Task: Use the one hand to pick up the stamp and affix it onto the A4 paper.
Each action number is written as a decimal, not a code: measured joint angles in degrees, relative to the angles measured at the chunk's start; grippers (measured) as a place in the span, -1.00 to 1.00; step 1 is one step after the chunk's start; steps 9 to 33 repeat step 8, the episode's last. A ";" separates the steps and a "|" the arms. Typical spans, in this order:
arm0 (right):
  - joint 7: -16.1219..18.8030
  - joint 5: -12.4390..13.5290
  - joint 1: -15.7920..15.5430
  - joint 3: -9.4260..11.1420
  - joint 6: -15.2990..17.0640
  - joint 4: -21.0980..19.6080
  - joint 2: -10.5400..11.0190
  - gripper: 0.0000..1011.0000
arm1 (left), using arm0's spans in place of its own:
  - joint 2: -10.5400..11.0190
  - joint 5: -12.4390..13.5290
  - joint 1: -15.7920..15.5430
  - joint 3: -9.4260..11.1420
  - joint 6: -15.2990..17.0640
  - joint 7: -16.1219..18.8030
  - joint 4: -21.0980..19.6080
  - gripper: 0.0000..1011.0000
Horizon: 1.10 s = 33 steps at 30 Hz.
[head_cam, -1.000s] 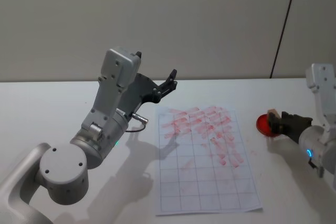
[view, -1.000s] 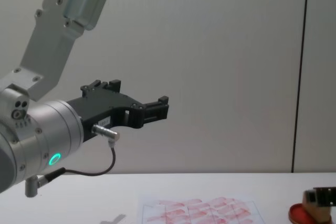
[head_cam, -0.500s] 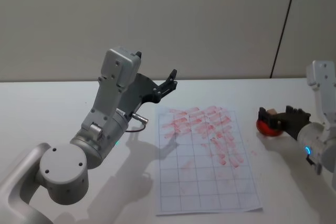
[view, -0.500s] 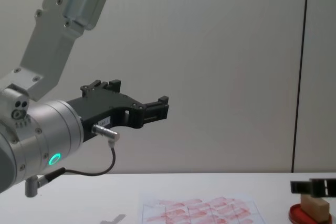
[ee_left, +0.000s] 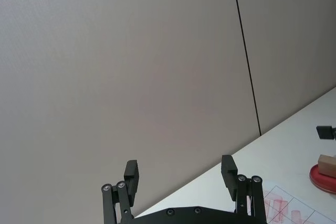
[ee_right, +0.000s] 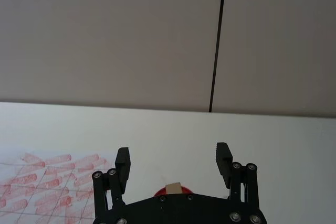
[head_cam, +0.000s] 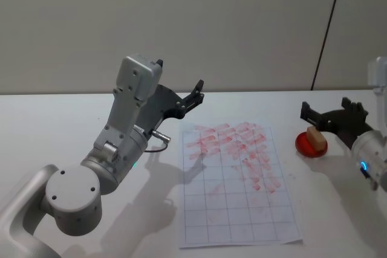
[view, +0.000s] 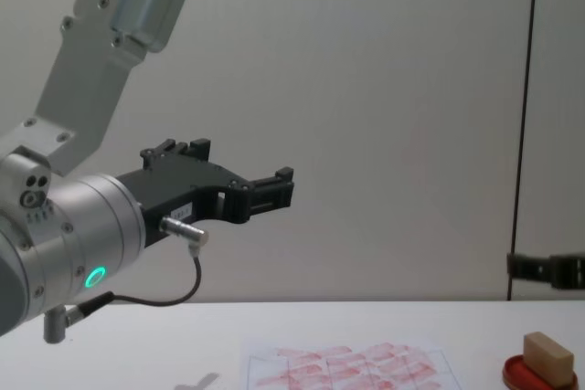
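Observation:
The stamp (head_cam: 315, 137), a small tan wooden block, rests on the round red ink pad (head_cam: 304, 145) at the right of the table. My right gripper (head_cam: 330, 110) hovers just above and behind it, open, holding nothing. From the right wrist, the stamp (ee_right: 173, 187) peeks out below the spread fingers (ee_right: 123, 160). The A4 paper (head_cam: 237, 185), gridded and covered with red prints in its upper half, lies flat at the table's middle. My left gripper (head_cam: 196, 92) stays parked, raised over the table left of the paper, open and empty. From the chest, the stamp (view: 547, 354) stands free beneath a right finger (view: 541, 268).
The white table (head_cam: 60, 125) runs back to a plain wall with a dark vertical seam (head_cam: 326, 28). My left arm's large grey body (head_cam: 115, 149) stands beside the paper's left edge.
My right gripper was shut on the stamp over the ink pad; it has opened, let go and risen. The stamp stays on the pad. The left arm has not moved.

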 joint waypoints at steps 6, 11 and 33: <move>0.53 -1.40 -1.26 0.32 -4.38 -2.05 0.85 0.98 | 0.00 0.00 0.00 0.00 0.00 0.00 0.00 0.98; 0.69 -1.90 -1.75 0.49 -5.98 -2.85 1.22 0.98 | 0.00 0.00 0.00 0.00 0.00 0.00 0.00 0.98; 0.69 -1.90 -1.75 0.49 -5.98 -2.85 1.22 0.98 | 0.00 0.00 0.00 0.00 0.00 0.00 0.00 0.98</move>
